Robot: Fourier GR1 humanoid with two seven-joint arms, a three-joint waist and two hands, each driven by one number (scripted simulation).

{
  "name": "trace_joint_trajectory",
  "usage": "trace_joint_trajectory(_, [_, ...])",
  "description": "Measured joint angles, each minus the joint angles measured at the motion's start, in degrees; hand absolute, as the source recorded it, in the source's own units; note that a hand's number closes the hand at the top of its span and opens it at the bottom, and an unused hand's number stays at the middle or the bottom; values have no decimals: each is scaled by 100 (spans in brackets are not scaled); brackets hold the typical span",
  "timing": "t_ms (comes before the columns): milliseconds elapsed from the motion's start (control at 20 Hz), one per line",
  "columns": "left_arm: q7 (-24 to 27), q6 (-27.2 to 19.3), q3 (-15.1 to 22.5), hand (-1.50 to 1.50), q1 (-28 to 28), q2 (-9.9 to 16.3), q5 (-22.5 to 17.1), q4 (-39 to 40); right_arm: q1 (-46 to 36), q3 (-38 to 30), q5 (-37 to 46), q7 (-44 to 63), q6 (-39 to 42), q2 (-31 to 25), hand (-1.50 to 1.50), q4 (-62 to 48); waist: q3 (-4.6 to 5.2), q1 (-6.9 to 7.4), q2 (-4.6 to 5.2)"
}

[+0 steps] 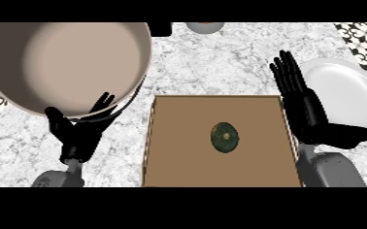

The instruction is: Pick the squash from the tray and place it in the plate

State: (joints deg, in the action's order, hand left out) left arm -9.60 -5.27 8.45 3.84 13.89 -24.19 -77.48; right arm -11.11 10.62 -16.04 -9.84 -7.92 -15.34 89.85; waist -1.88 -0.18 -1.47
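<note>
Green squash [225, 137] mid-tray [172, 126], clear of rims, right hand [305, 109] flat-fingered between tray and plate [337, 85]

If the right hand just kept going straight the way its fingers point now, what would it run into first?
Probably nothing nearby. The right hand points up the view, between the brown tray and the white plate, over bare counter. It would skirt the plate's edge, though height is unclear. The squash lies off that line.

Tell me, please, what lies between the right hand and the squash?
In the head view, only bare tray floor and its right rim separate the right hand from the squash.
</note>
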Motion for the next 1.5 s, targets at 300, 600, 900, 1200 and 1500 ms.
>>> trace_joint_trajectory(300, [124,-104,51,0,-108,429,440,-340,-423,176,-363,90,1211,-385,150,-197,152,159,137])
trace_joint_trajectory(600, [235,-255,111,0,-250,662,805,-505,-320,25,673,-1152,889,-696,-150,-896,194,118,145])
trace_joint_trajectory(900, [254,-305,161,0,-309,615,893,-652,-165,321,1327,-2544,1350,-797,-150,-1934,196,110,160])
trace_joint_trajectory(1200, [281,-364,144,0,-405,399,656,-890,-165,657,2135,-2571,1334,-1149,-150,-1920,219,49,123])
trace_joint_trajectory(1500, [282,-441,184,0,-442,233,466,-1046,-232,862,2584,-2052,1376,-1306,-150,-1593,228,10,104])
